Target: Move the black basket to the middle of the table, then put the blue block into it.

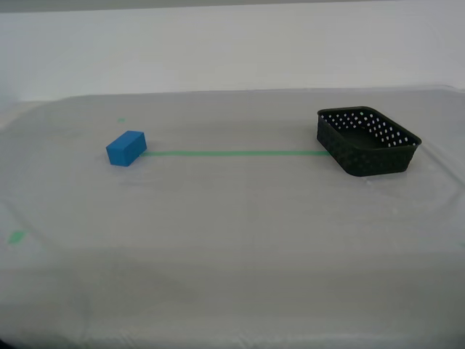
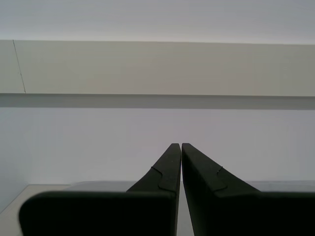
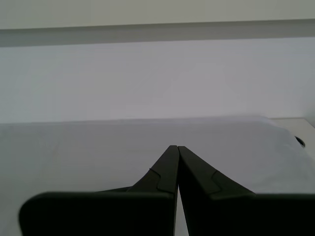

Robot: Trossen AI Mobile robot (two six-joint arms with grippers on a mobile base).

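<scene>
Perforated black basket [image 1: 368, 142], solid blue block [image 1: 126, 148]; my first gripper [image 3: 173, 147] and second gripper [image 2: 176, 145] closed, empty.

Evenly and softly lit, bright throughout, no glare. Only faint shadows under block [image 1: 126, 148] and basket [image 1: 368, 141]. Slightly soft and hazy overall, near table [image 1: 232, 291] edge blurred, wrist views washed pale.

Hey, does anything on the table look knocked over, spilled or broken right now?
Nothing stands out. The black basket sits upright and empty at the exterior view's right end of the green tape line, and the blue block rests flat at its other end. The table cloth looks clean.
</scene>
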